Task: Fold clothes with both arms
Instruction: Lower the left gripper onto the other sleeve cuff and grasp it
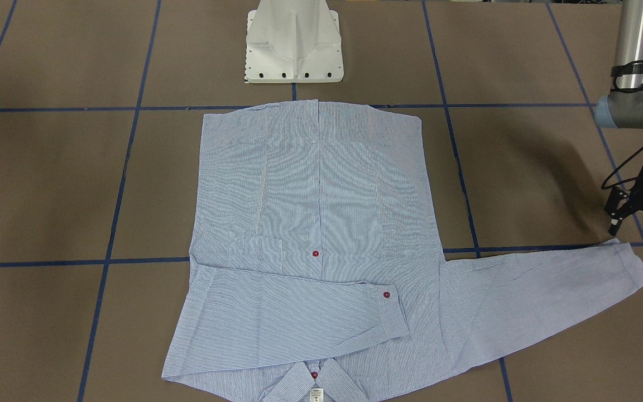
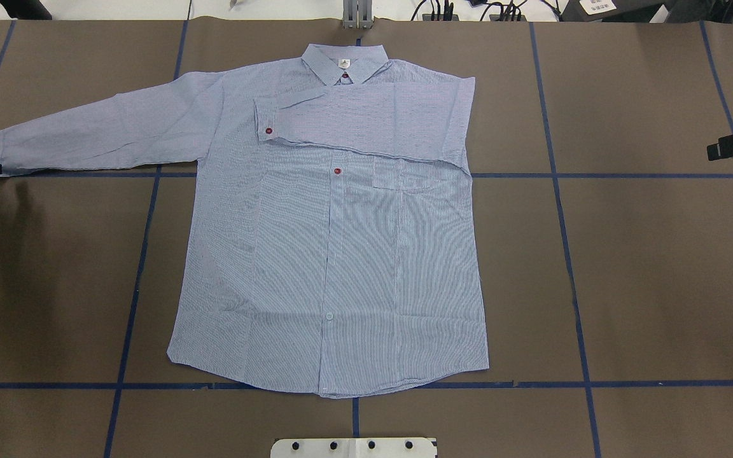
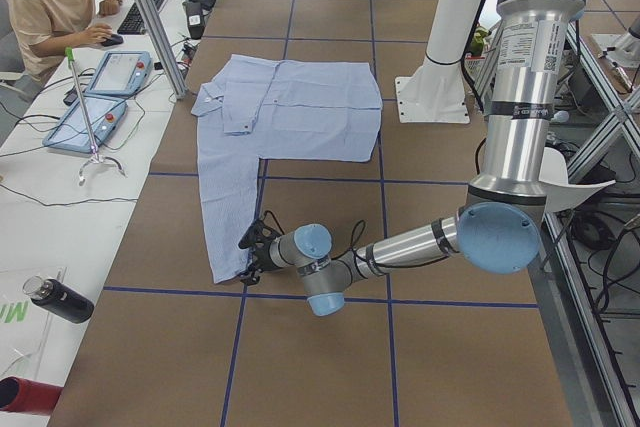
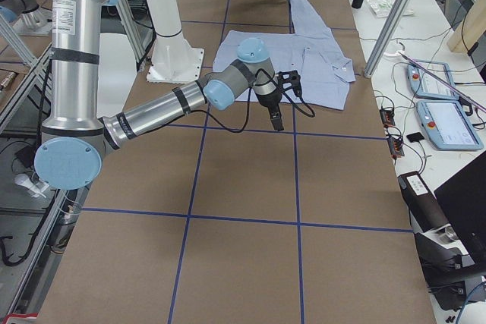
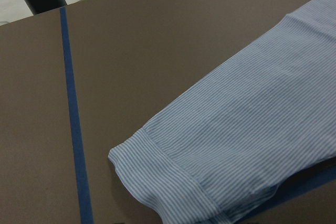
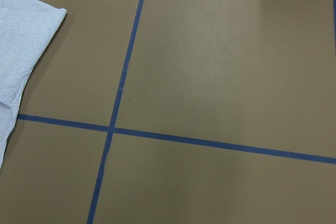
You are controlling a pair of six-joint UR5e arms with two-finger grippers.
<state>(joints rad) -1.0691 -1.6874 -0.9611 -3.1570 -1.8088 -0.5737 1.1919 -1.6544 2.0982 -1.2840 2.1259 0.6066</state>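
Brown table (image 2: 627, 254) holds the shirt (image 2: 341, 254). Its cuff (image 1: 631, 265) lies just by the left gripper (image 1: 633, 233), which is wide open and empty. Far from the shirt, the right gripper (image 2: 723, 149) gapes empty too.

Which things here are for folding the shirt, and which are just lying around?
For the job:
shirt
left end effector, open, by the cuff of the spread-out sleeve
right end effector, away from the shirt

Just lying about, on the side desk:
black bottle
tablets
keyboard
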